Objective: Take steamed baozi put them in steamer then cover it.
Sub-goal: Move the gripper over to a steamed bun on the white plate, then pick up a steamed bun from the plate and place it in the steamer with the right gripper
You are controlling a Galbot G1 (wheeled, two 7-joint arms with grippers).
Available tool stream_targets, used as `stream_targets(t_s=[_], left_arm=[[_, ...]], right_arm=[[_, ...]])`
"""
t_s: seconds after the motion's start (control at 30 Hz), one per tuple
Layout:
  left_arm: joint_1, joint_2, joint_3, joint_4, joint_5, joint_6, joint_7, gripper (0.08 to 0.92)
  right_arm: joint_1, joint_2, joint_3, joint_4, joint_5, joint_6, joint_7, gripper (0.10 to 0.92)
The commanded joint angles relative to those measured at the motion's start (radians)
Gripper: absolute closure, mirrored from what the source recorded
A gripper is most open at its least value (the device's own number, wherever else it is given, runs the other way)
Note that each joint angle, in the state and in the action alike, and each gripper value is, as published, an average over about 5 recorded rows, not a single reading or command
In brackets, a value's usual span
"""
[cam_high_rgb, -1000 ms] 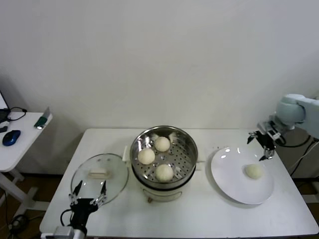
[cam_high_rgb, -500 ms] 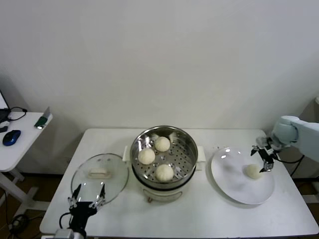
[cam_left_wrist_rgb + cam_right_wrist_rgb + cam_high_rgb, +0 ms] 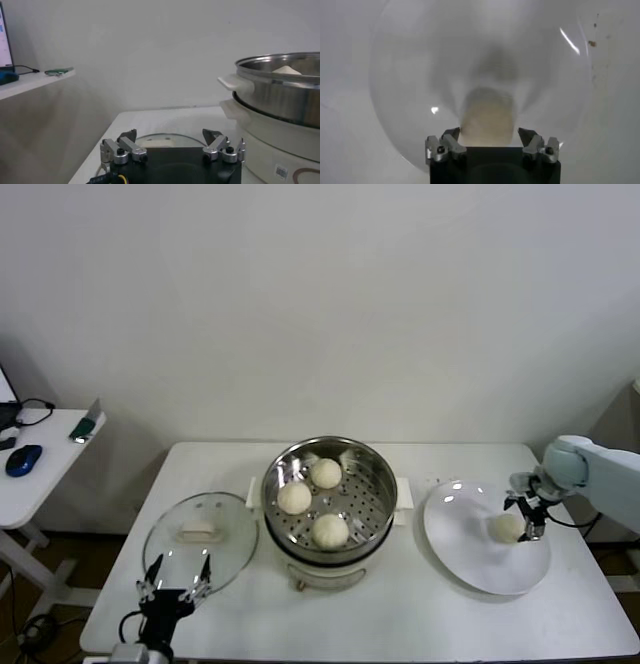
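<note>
Right pincer (image 3: 524, 519) lowered over plate (image 3: 470, 559), fingers straddling baozi (image 3: 507, 527); grip unclear. Left pincer (image 3: 175, 576) spread, parked.

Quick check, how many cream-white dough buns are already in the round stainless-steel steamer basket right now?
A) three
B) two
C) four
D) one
A: the head view shows three cream-white dough buns lying in the round stainless-steel steamer basket, while the fourth bun sits on the flat white plate with the right pincer down around it.
</note>
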Motion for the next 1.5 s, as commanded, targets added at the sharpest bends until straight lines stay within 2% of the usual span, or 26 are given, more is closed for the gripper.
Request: stream_targets(t_s=[0.03, 0.33, 0.63, 0.73, 0.87, 1.1, 1.33, 1.5], left_arm=[[0.000, 0.000, 0.000, 0.001, 0.000, -0.001, 0.000, 0.177], [-0.002, 0.002, -0.001, 0.001, 0.000, 0.002, -0.001, 0.177], [-0.002, -0.001, 0.002, -0.002, 0.000, 0.001, -0.004, 0.177], [-0.003, -0.001, 0.002, -0.003, 0.000, 0.001, -0.004, 0.177], [-0.003, -0.002, 0.002, -0.008, 0.001, 0.002, -0.003, 0.177], [0.002, 0.002, 0.002, -0.020, 0.000, 0.010, 0.000, 0.177], [0.003, 0.011, 0.001, -0.033, 0.002, 0.015, 0.008, 0.177], [0.003, 0.015, -0.002, -0.041, -0.002, 0.018, 0.010, 0.177]], right_arm=[[-0.043, 0.004, 0.037, -0.025, -0.010, -0.003, 0.010, 0.258], [-0.048, 0.008, 0.051, -0.025, -0.012, -0.001, 0.030, 0.271], [0.068, -0.025, -0.028, 0.056, 0.033, -0.014, 0.019, 0.330], [0.190, -0.043, -0.122, 0.132, 0.127, -0.040, 0.020, 0.333], [0.493, -0.038, -0.369, 0.281, 0.329, -0.110, 0.037, 0.332], [0.978, 0.104, -0.623, 0.551, 0.627, -0.233, 0.061, 0.330], [1.041, 0.253, -0.504, 0.691, 0.839, -0.329, 0.124, 0.330], [0.942, 0.317, -0.419, 0.738, 0.876, -0.389, 0.198, 0.330]])
